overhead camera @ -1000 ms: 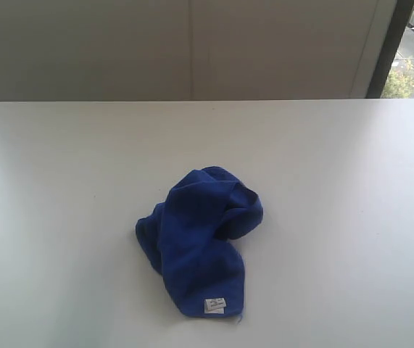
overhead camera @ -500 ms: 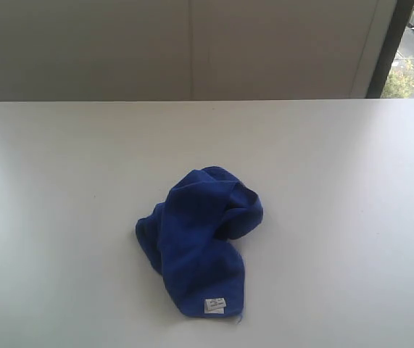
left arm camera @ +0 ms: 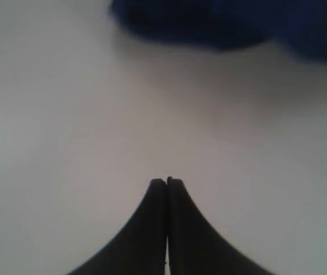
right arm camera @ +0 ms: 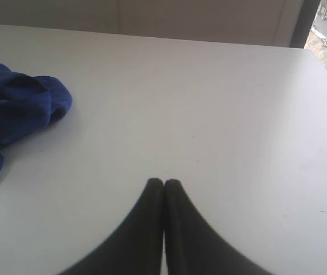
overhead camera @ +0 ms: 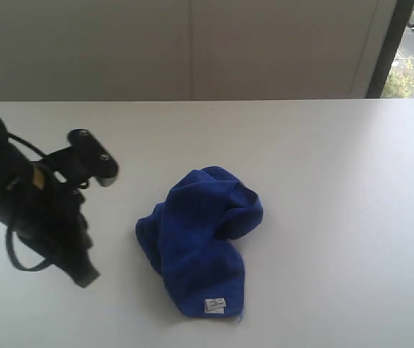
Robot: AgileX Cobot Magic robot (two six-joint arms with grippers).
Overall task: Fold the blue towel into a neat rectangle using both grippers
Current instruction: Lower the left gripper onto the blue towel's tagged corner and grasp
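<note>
The blue towel (overhead camera: 199, 239) lay crumpled in a loose heap near the middle of the counter (overhead camera: 337, 159). Its far end was bunched and rolled over on itself, and a flatter flap ran toward the near edge with a small white label (overhead camera: 214, 305) at its corner. That labelled corner was the only corner you could clearly pick out; the others were buried in the folds. The main risk, as I judged it, was pinching several layers at once, which would lift the whole bundle instead of spreading it. The cloth looked limp, so a hand nudging it with fingers closed would probably shove the heap across the smooth counter rather than open it out. One hand pulling alone would likely drag it askew. Your left hand (left arm camera: 166, 182) had its fingers pressed tight together and held nothing. It hung over bare counter just beside the towel's left edge and clear of the cloth, though you could not tell whether its tips touched the surface. The left arm (overhead camera: 25, 203) angled down toward the near edge. Your right hand (right arm camera: 164, 182) was closed just as tightly and was also empty. It was over open counter well apart from the towel, and the exterior view did not show it.
</note>
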